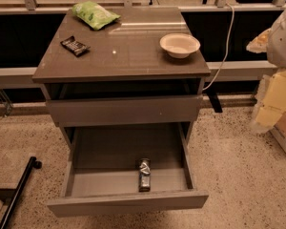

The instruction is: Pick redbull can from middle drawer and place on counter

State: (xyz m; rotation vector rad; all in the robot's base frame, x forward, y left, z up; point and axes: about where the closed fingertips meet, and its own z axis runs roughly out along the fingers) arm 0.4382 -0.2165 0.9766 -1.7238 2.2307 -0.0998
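The redbull can (144,174), slim and silver with dark markings, is in the open middle drawer (100,175), close to the drawer's front wall and a little right of centre. The drawer is pulled far out toward me, and nothing else shows in it. The counter (128,56) is the glossy grey-brown top of the cabinet above it. My gripper is partly in view at the right edge. Nothing touches the can.
On the counter lie a green snack bag (94,14) at the back left, a dark snack-bar wrapper (75,45) at the left and a white bowl (179,45) at the right. The upper drawer front (124,109) overhangs the open drawer. Boxes (281,109) stand at the right and a black bar (19,190) lies on the floor at the left.
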